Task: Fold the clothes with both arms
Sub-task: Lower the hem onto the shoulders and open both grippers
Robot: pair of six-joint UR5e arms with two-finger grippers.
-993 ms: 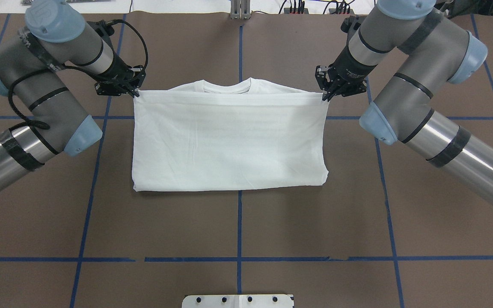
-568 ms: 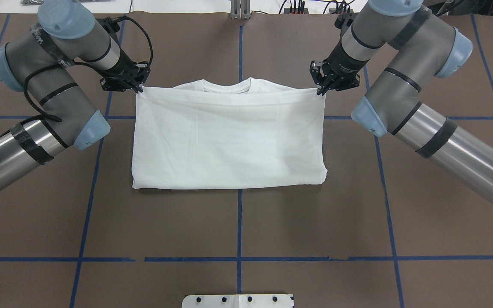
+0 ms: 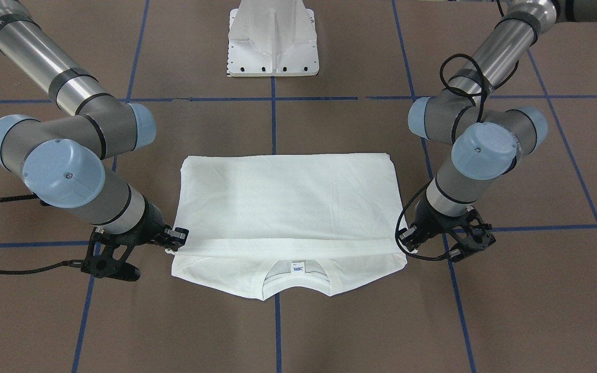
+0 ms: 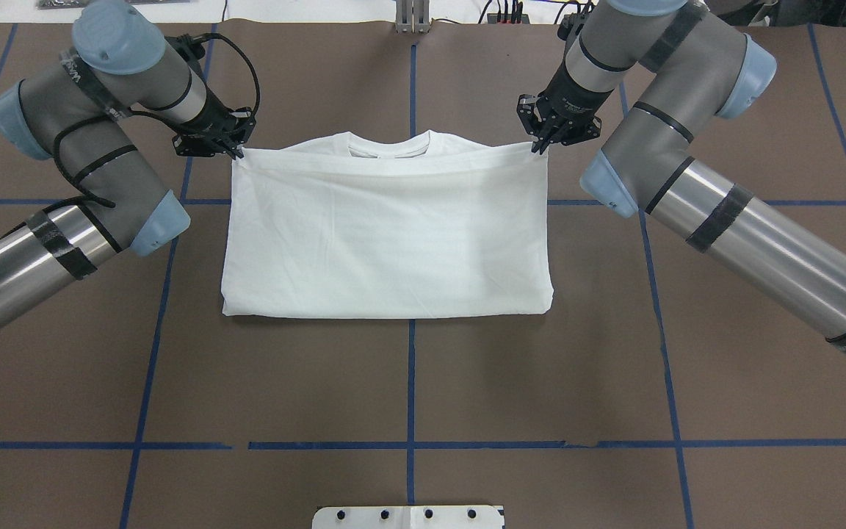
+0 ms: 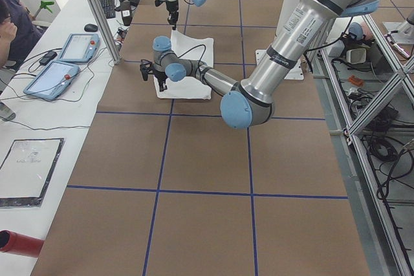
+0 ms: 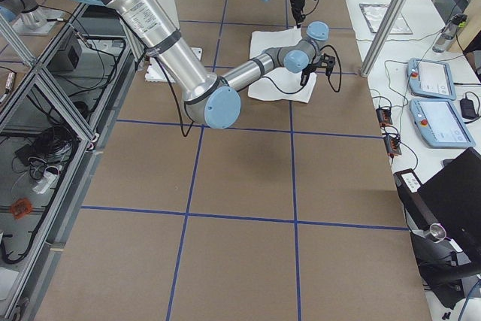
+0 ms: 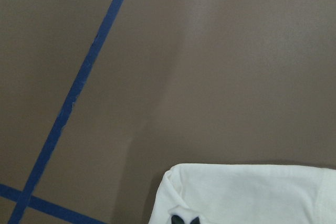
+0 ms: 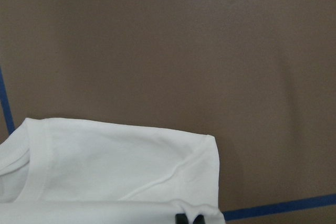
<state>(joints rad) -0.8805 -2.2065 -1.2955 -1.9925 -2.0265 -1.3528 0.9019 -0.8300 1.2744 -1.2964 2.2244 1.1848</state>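
Note:
The white T-shirt (image 4: 386, 228) lies folded in half on the brown table, its ribbed collar (image 4: 388, 150) at the far edge and its neck label (image 3: 297, 267) showing. My left gripper (image 4: 236, 152) is shut on the top layer's far left corner. My right gripper (image 4: 538, 149) is shut on the far right corner. Between them the held edge stretches straight, just short of the collar. In the left wrist view the fingertips (image 7: 184, 220) pinch white cloth (image 7: 247, 192). The right wrist view shows the same pinch (image 8: 189, 219) on the shirt (image 8: 121, 171). The printed text is hidden.
A white metal pedestal base (image 3: 273, 46) stands at the near table edge (image 4: 408, 516). Blue tape lines (image 4: 410, 382) grid the brown surface. Tablets (image 5: 77, 46) and people sit beyond the far edge in the side views.
Both grippers have carried the held edge farther toward the collar. The right gripper has also shifted inward to the left. The shirt's near fold has slid slightly away.

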